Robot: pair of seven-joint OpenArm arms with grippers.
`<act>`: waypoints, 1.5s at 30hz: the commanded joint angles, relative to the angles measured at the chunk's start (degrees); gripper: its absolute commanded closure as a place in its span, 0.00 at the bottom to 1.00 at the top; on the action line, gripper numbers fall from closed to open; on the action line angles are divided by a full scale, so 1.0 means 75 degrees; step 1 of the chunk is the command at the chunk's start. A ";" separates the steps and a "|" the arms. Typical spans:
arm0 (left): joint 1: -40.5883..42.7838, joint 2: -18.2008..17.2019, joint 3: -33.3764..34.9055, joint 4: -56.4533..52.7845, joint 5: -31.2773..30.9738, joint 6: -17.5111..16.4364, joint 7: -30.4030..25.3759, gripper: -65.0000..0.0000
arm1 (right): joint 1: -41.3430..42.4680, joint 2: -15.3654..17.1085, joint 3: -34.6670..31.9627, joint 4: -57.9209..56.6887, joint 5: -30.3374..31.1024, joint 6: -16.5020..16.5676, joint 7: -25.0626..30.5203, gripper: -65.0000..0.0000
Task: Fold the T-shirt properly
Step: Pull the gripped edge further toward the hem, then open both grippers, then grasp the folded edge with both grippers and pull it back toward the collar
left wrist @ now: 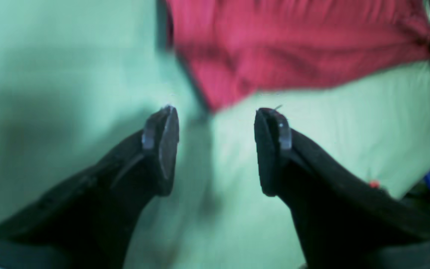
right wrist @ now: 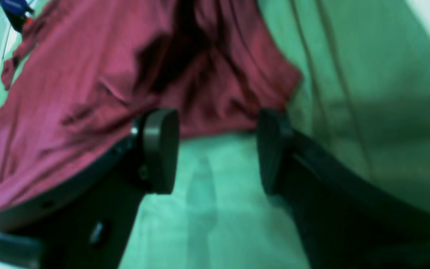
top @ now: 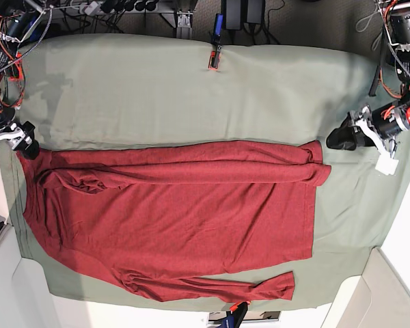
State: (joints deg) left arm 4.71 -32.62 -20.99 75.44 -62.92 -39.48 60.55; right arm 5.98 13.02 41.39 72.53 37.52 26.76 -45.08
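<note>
We see the T-shirt (top: 171, 219) spread flat on the green cloth (top: 191, 96) | left gripper (left wrist: 217, 123) jaws apart, empty | right gripper (right wrist: 218, 127) jaws apart, at shirt's edge | no readable writing

Both wrist views are blurred and green-tinted; the base view is sharp, evenly lit.

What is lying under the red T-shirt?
The T-shirt lies spread on a sage-green table cloth, which shows on all sides of it. Whatever lies under the shirt's middle is covered and cannot be seen.
</note>
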 commanded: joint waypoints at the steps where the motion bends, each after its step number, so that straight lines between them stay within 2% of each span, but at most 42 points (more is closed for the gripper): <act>1: -0.0079 -0.0134 -0.0061 0.0149 -0.0213 -0.0069 -0.0187 0.46 | 0.0108 0.0140 0.0023 0.0128 0.0143 0.0026 0.0230 0.49; 10: 0.0055 0.0399 -0.0061 0.0149 -0.0207 -0.0069 -0.0181 0.46 | 0.0192 0.0140 0.0015 0.0012 0.0000 -0.0195 0.0437 0.49; 16: 0.0070 0.0685 -0.0061 0.0149 -0.0146 -0.0069 -0.0125 0.46 | 0.0705 0.0143 0.0015 -0.0793 -0.0087 -0.0283 0.0501 0.49; 29: 0.0242 0.0860 -0.0061 0.0149 -0.0122 -0.0069 -0.0291 0.46 | 0.1550 -0.0242 -0.0423 -0.1323 -0.0434 -0.0283 0.0583 0.49; 34: 0.0067 0.1282 -0.0061 0.0102 0.1180 -0.0069 -0.1253 0.46 | 0.1550 -0.0239 -0.0813 -0.1323 -0.0434 -0.0283 0.0586 0.49; 45: -0.0679 0.1547 -0.0061 -0.0189 0.1635 -0.0069 -0.1699 0.46 | 0.1545 -0.0236 -0.0944 -0.1323 -0.0638 -0.0280 0.0525 0.49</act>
State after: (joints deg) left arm 0.43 -20.25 -21.23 73.34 -49.67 -39.59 48.75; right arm 16.53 10.63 34.41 61.98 32.93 24.43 -40.84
